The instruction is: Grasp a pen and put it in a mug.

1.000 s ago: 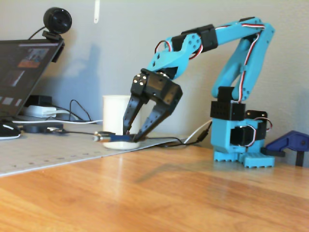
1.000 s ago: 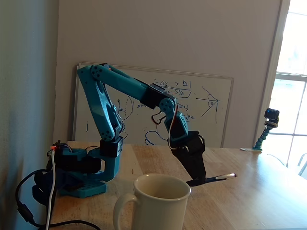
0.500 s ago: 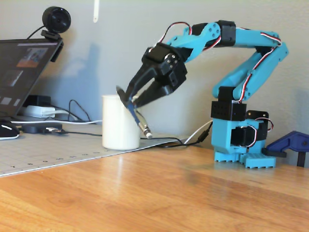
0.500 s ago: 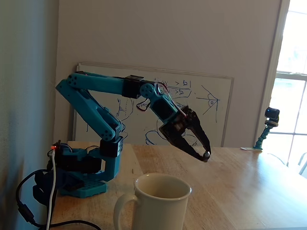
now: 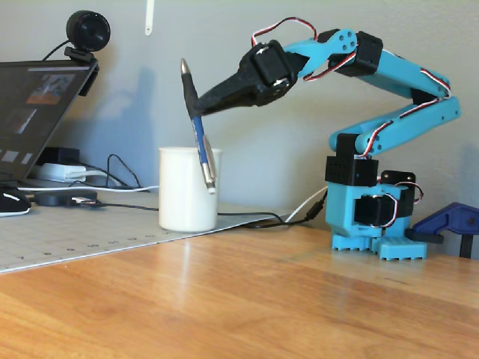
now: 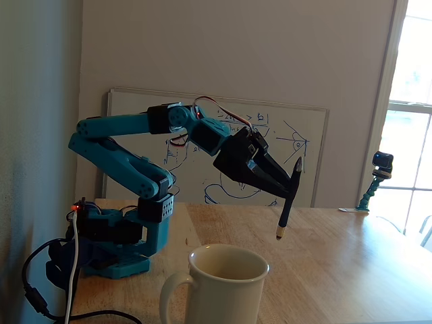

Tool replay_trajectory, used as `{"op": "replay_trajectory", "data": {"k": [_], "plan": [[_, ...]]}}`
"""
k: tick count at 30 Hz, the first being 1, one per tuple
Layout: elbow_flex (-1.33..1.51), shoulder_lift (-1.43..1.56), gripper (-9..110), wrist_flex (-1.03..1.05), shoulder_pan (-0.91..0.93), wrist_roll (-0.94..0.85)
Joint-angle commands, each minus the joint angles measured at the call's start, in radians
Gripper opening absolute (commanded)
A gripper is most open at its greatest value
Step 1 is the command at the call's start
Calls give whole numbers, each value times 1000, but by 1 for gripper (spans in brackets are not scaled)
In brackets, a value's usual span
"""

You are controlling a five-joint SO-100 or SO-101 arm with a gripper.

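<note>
A blue and silver pen (image 5: 199,134) hangs almost upright in my black gripper (image 5: 192,103), its lower tip in front of the rim of a white mug (image 5: 185,188). My gripper is shut on the pen's upper part. In the other fixed view the pen (image 6: 288,200) looks dark and hangs above and to the right of the mug (image 6: 226,289), held by my gripper (image 6: 286,190). The pen is in the air, outside the mug. The blue arm reaches out from its base (image 5: 374,217).
A grey cutting mat (image 5: 75,228) lies under the mug. A laptop (image 5: 34,112), webcam (image 5: 86,34), mouse (image 5: 11,202) and cables (image 5: 112,202) sit at the left. A blue clamp (image 5: 449,224) is right of the base. A whiteboard (image 6: 270,135) leans behind the arm.
</note>
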Motion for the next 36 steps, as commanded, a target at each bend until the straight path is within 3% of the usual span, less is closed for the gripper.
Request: {"op": "replay_trajectory", "data": {"k": [1, 10, 29, 36], "plan": [[-21, 106, 0, -15, 117, -173], [-23, 285, 0, -14, 272, -388], [-14, 330, 0, 0, 502, -494], [149, 327, 0, -14, 509, -492]]}}
